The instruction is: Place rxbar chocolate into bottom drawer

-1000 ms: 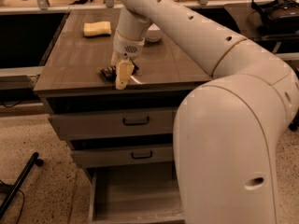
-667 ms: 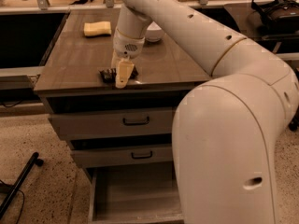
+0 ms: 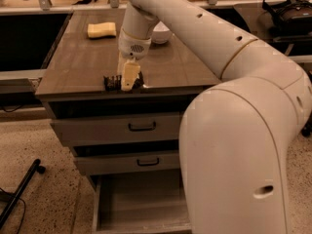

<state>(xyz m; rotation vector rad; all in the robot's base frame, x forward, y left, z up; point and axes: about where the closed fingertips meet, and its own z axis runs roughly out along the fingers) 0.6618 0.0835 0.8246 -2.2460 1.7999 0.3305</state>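
Camera view, left to right. Yellow sponge (image 3: 102,29) lies at the back left of the surface (image 3: 80,62), well apart from the work and not part of it. Rxbar chocolate (image 3: 112,83) lies flat at the front edge of the surface, its dark wrapper showing on both sides of the hand (image 3: 128,83). The hand points steeply down onto the bar, a posture that suits a top grasp on a thin flat item. Whether the hand is already clamped on the bar or only set around it, I cannot tell. White bowl (image 3: 161,33) sits at the back, just behind the wrist, clear of the grasp. Below, the two upper drawers (image 3: 117,129) are shut. The bottom drawer (image 3: 141,201) is pulled out, its plain interior facing up, almost directly under the bar. My reading: it is left open so the bar needs only a lift, a short move forward off the edge and a lowering. The arm's big white links (image 3: 234,145) fill the right side and hide the drawer's right part. Against the frames from a second ago, the hand and the bar sit in the same spot, the bar not yet lifted, the drawer equally open.
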